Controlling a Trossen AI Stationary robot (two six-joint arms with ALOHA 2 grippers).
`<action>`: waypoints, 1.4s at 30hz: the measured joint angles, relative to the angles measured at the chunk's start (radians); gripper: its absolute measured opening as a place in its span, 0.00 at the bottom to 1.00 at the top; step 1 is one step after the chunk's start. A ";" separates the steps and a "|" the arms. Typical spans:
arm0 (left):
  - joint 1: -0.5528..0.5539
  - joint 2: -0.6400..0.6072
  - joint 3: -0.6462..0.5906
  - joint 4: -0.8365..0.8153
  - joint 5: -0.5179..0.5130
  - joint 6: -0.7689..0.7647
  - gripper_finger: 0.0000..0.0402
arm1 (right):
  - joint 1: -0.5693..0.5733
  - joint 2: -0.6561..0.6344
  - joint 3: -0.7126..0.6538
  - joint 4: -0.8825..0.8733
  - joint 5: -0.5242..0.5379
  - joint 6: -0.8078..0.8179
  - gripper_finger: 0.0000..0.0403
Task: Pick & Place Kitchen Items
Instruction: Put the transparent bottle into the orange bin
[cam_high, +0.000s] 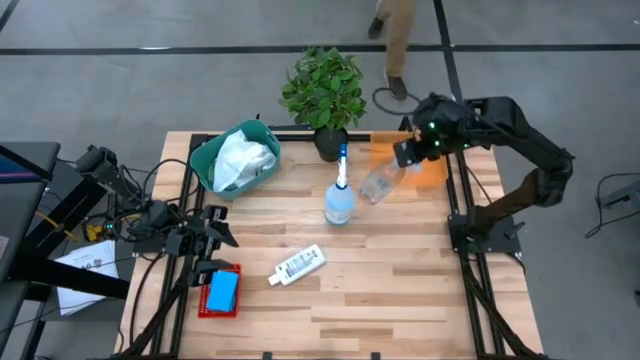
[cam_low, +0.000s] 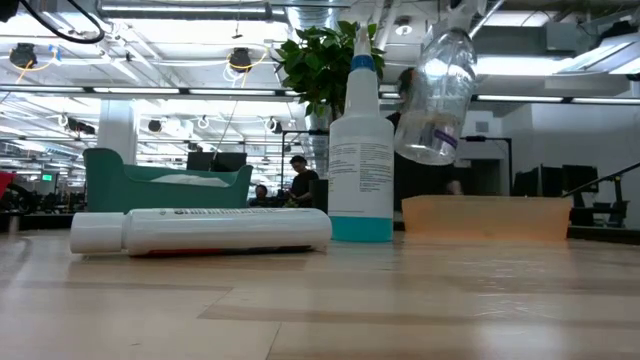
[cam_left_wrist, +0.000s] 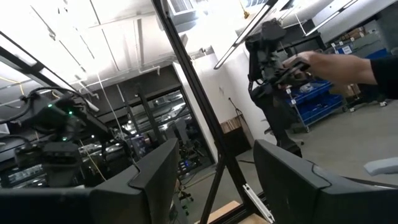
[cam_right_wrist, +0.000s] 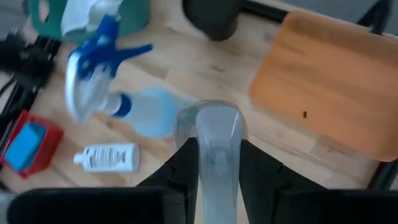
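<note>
Nearest, lower left: white labelled bottle (cam_low: 200, 230) lying flat. Left gripper (cam_high: 215, 245), left edge, fingers apart, empty. Right gripper (cam_high: 408, 152), upper right, clamped on clear spray bottle (cam_high: 380, 183), airborne; likely light, slippery; grip neck.

plant (cam_high: 323, 88): table's far edge | orange board (cam_high: 405, 158): far right | red tray (cam_high: 205, 300): near left

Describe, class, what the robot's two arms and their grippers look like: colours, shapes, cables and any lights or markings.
Both arms are dark, jointed and boxy. The left arm trails loose black cables. The right arm shows small green lights near its wrist. The left gripper has two broad, flat dark fingers; the right gripper has two dark, tapering fingers.
</note>
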 joint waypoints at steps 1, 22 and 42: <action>0.000 0.000 0.000 0.000 0.000 0.000 0.51 | -0.020 0.000 0.000 0.000 0.000 0.000 0.20; 0.000 0.000 0.000 -0.001 0.000 0.000 0.51 | -0.444 0.000 0.000 0.001 0.001 0.044 0.20; 0.002 0.000 0.000 -0.016 0.000 0.053 0.51 | -0.561 0.077 -0.039 0.002 0.013 0.079 0.20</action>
